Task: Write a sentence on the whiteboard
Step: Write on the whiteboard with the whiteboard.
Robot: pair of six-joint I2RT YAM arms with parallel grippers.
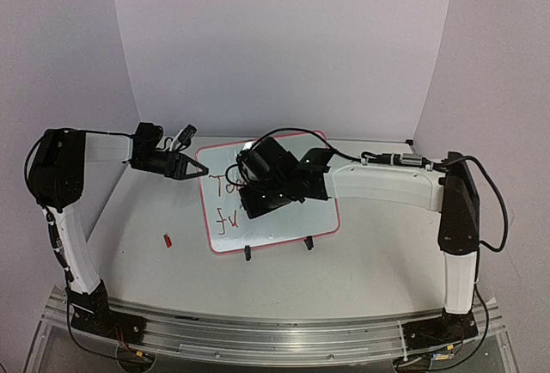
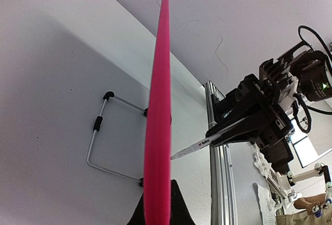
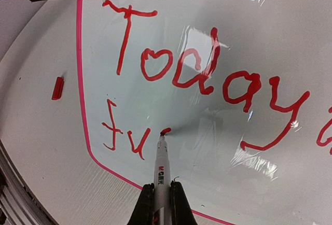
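left gripper (image 1: 199,168): clamped shut on the left edge of the whiteboard (image 1: 277,223), the pink frame running between its fingers.
cap (image 1: 168,240): small and red, lying on the table (image 1: 378,253) left of the board, apart from it.
whiteboard: in the middle of the table, tilted, with two black feet (image 1: 247,253) at its near edge.
writing (image 3: 155,64): red "Today" in the far row, "fu" below it at the left.
marker (image 3: 161,163): red tip touching the board just right of "fu".
right gripper (image 3: 162,191): closed around the marker's barrel, over the board.
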